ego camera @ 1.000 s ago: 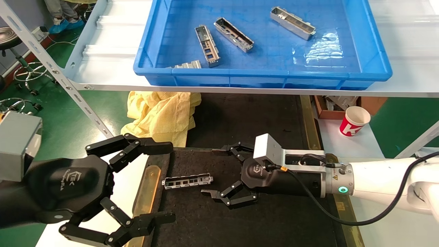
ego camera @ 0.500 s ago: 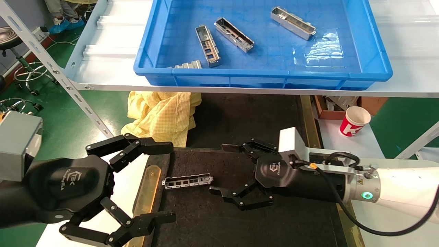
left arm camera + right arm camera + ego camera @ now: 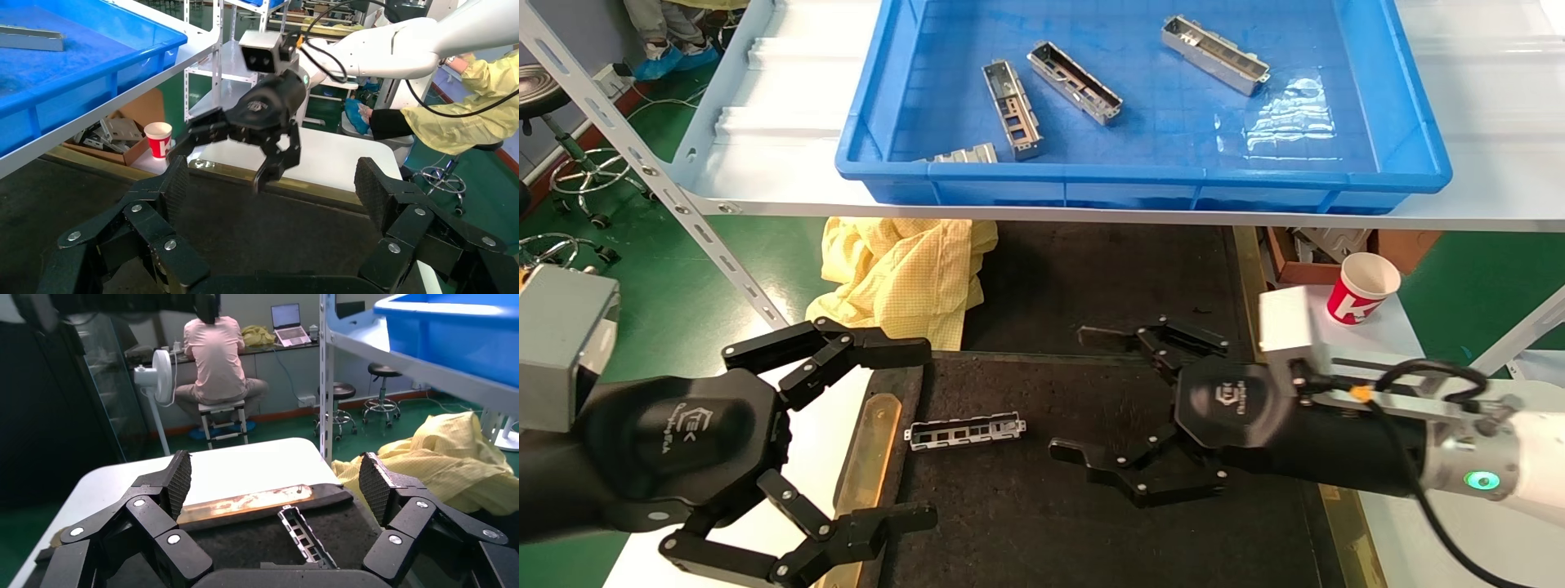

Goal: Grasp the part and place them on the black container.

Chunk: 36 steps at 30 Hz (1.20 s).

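Observation:
One silver-grey part [image 3: 965,431] lies flat on the black container [image 3: 1042,539], near its left brass strip [image 3: 869,457]; it also shows in the right wrist view [image 3: 304,535]. My right gripper [image 3: 1091,392] is open and empty, a short way right of that part, above the container. My left gripper [image 3: 903,433] is open and empty at the container's left edge; in its own view [image 3: 272,193] its pads frame the right gripper [image 3: 211,162]. Several more parts [image 3: 1075,71] lie in the blue bin [image 3: 1140,175] on the shelf.
A grey shelf [image 3: 764,122] carries the blue bin above the container's far side. A yellow garment [image 3: 903,273] lies at the container's far left. A red-and-white paper cup [image 3: 1362,287] stands on the white table at the right. A person [image 3: 217,355] sits far off.
My right gripper has drawn back to the right, away from the part lying on the container, staying open. The part and my left gripper have not moved.

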{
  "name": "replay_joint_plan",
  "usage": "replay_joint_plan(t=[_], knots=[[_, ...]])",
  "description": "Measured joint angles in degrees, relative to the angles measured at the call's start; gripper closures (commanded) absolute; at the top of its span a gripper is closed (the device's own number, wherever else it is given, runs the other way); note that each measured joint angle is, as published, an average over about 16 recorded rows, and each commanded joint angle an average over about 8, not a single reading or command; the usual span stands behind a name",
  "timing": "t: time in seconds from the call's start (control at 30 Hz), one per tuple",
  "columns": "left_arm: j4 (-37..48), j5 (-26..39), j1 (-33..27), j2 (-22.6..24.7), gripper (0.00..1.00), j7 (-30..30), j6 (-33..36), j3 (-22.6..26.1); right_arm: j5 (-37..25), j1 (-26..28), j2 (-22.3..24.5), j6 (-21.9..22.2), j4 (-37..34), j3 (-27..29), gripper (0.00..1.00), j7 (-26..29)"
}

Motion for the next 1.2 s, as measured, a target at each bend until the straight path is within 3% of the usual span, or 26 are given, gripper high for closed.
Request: replay_joint_plan(t=[0.83, 1.2], knots=[[0.00, 0.00, 0.00, 0.00, 0.00, 0.00, 0.00, 0.00, -0.27, -10.64, 14.41, 1.30, 27.66, 16.15, 0.00, 16.64], [0.01, -0.01, 0.01, 0.00, 0.00, 0.00, -0.01, 0.00, -0.33, -13.80, 18.67, 1.64, 35.83, 20.93, 0.00, 21.25]])
